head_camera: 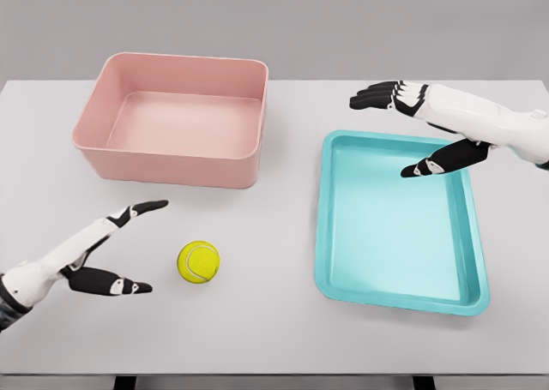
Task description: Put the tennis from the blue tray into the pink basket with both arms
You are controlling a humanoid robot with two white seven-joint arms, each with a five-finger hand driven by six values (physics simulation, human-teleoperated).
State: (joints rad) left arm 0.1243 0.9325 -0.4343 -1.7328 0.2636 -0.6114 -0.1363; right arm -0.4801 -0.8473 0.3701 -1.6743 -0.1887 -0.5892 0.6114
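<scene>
Yellow tennis ball (198,261) lies on table (274,339), outside both containers.

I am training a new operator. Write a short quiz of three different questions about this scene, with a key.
1. True or false: the tennis ball lies in the blue tray.
2. Which is nearer to the ball? A) left hand B) right hand
3. Fill in: the pink basket holds ____.

Key:
1. False; it lies on the white table, between tray and left hand.
2. A; the open left hand is beside the ball and does not touch it. The open right hand is over the tray's far end.
3. Nothing.
</scene>
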